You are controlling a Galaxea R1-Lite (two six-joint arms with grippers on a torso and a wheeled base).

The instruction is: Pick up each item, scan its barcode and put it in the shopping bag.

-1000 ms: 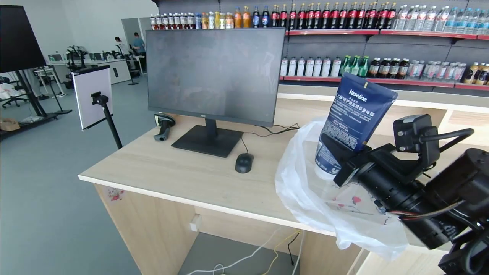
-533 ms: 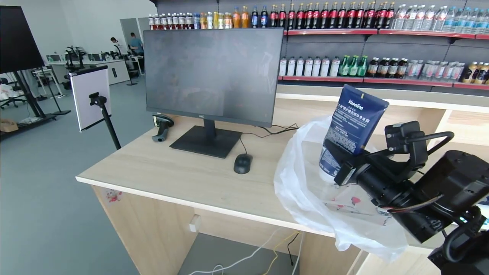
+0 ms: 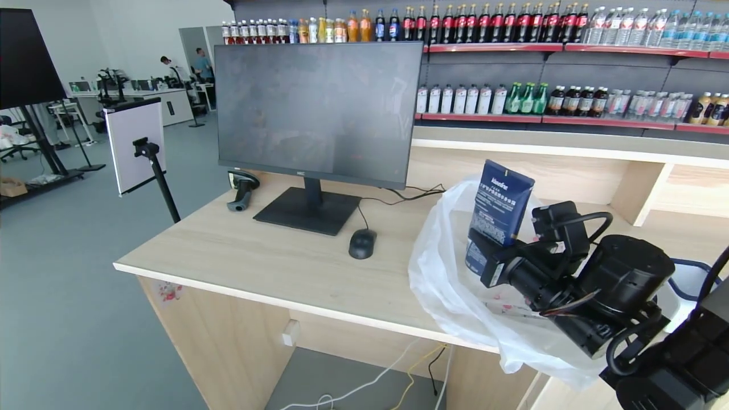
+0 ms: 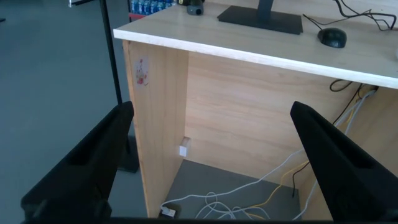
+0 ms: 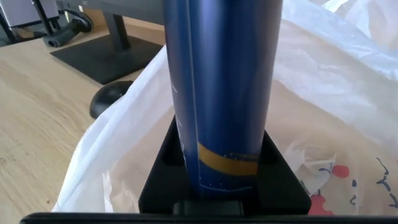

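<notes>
Tube (image 3: 500, 213) stands nearly upright, long axis vertical, in the right hand (image 3: 485, 257), which is clamped round its lower end. The shopping bag (image 3: 450, 285) lies directly below, at the right end of the desk (image 3: 273, 256), so the way in is straight down. The left hand (image 4: 209, 115) hangs spread wide and empty in front of the desk, about level with its top. The bag's floor and the Tube's cap are hidden.

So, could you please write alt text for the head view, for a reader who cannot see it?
The right claw holds a blue tube over the open white shopping bag on a wooden counter, beside a dark monitor and mouse.
</notes>
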